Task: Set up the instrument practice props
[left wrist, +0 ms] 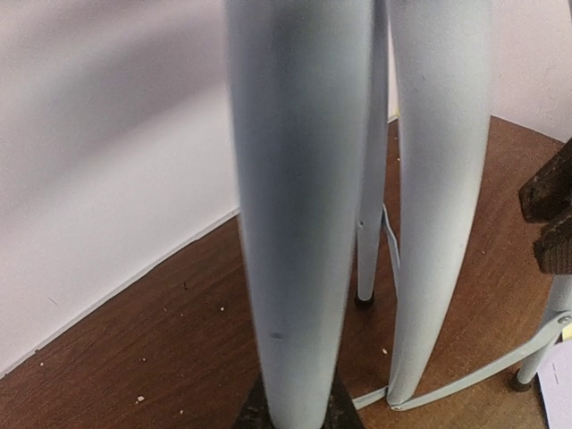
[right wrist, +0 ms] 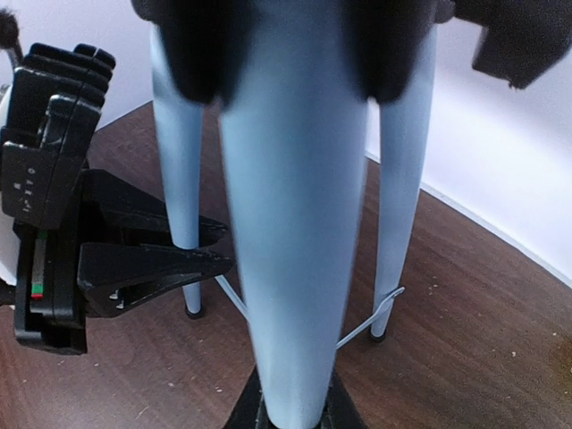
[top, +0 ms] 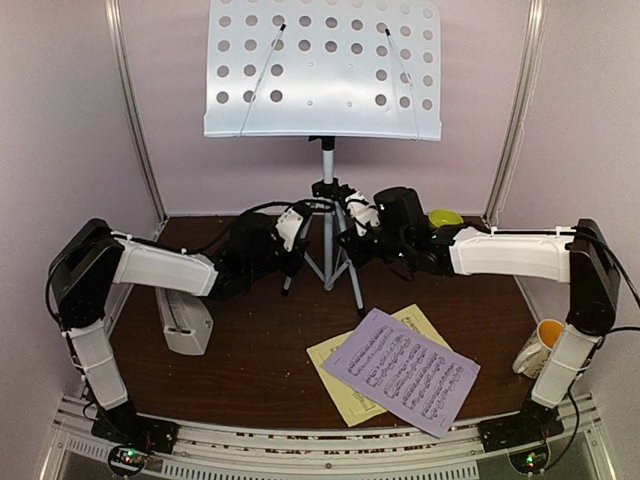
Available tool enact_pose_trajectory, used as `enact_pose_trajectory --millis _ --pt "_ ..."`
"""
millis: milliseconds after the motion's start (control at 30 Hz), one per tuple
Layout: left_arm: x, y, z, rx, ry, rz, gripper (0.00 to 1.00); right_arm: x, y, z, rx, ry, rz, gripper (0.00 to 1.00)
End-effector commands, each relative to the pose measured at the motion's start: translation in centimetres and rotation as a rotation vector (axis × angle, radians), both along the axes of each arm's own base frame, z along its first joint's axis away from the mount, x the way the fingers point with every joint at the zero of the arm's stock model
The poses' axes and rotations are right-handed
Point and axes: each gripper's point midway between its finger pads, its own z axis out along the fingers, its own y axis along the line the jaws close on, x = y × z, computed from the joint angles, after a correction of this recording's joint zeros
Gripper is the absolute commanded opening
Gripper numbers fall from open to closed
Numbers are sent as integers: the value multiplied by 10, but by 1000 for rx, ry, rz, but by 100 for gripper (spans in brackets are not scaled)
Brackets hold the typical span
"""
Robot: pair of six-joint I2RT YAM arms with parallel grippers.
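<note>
Saw desk (top: pixel 322 70) up on tripod (top: pixel 327 165), top centre. Found left hand (top: pixel 302 235) and right hand (top: pixel 351 230) each clamped narrow on a tripod leg, mid-frame. Spotted lilac page (top: pixel 402 370) overlapping yellow page (top: pixel 335 388) lower right on worktop (top: pixel 260 350), metronome (top: pixel 185 322) lower left.

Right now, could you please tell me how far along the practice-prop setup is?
Done: the music stand stands upright on its tripod. In hand: the left gripper and right gripper each clamp a tripod leg. Left: the lilac and yellow pages lie on the table, not on the stand; the metronome sits at the table's left.
</note>
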Motion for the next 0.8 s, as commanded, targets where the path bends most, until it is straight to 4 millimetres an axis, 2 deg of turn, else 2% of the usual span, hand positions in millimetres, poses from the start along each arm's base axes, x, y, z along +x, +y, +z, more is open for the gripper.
enact_pose_trajectory --millis 0,133,233,333,533,767 --pt "41 41 -43 156 76 181 0 52 -47 11 -34 -49 -227 0" --pt "58 32 -33 169 87 174 0 71 -49 19 -27 -59 -236 0" --pt "59 33 -30 170 92 152 0 72 -51 25 -50 -65 -231 0" --pt "50 43 -40 211 106 144 0 65 -55 21 -73 -51 -223 0" --pt "34 68 -53 249 164 138 0 45 -68 -4 -116 34 -213 0" --pt "14 69 -60 254 214 78 0 21 -72 -7 -109 101 -159 0"
